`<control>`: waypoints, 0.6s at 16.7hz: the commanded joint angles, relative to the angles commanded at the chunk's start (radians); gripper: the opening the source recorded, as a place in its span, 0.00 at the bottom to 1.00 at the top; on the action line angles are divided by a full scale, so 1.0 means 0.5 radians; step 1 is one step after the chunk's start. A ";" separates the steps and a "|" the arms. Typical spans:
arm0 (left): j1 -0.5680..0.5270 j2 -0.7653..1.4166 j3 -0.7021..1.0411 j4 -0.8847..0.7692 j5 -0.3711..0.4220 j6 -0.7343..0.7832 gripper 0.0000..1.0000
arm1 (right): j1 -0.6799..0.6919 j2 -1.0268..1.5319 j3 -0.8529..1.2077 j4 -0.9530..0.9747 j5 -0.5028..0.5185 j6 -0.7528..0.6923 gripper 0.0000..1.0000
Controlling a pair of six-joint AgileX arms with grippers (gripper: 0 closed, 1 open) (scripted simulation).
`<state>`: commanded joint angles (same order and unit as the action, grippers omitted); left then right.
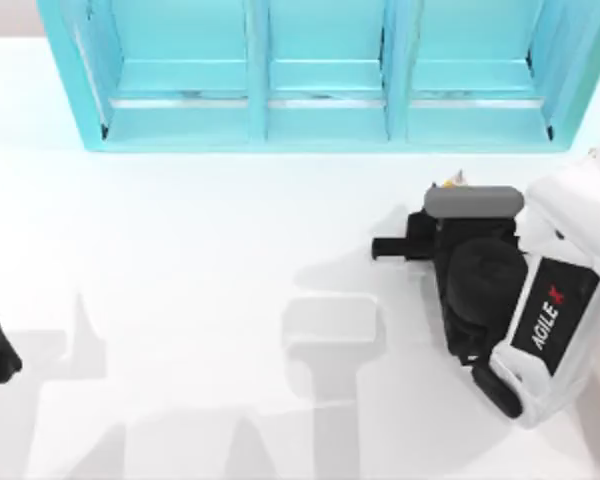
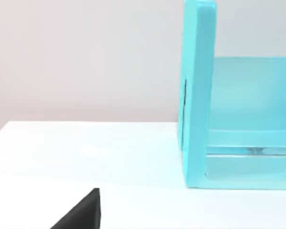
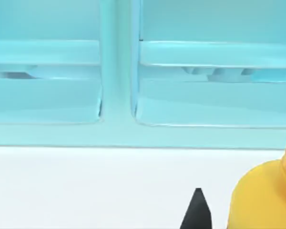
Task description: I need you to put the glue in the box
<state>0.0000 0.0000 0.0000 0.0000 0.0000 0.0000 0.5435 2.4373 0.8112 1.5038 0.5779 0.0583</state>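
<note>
Glue [image 3: 260,200] just beside right hand [image 1: 450,192] (near teal shelf [image 1: 320,75])

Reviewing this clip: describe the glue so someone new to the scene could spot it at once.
Start at the teal shelf along the table's far edge and drop to its right compartment. Just in front of it sits the right arm's gripper, and the glue peeks out at its far side. It is the sole orange-yellow item, a small rounded bottle among teal, white and black.
</note>
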 joint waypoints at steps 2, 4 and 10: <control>0.000 0.000 0.000 0.000 0.000 0.000 1.00 | 0.000 -0.097 -0.013 -0.084 -0.002 0.001 0.00; 0.000 0.000 0.000 0.000 0.000 0.000 1.00 | -0.001 -0.240 -0.033 -0.209 -0.004 0.003 0.00; 0.000 0.000 0.000 0.000 0.000 0.000 1.00 | 0.002 -0.713 -0.094 -0.623 -0.007 0.007 0.00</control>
<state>0.0000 0.0000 0.0000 0.0000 0.0000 0.0000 0.5447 2.0810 0.7643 1.1923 0.5742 0.0620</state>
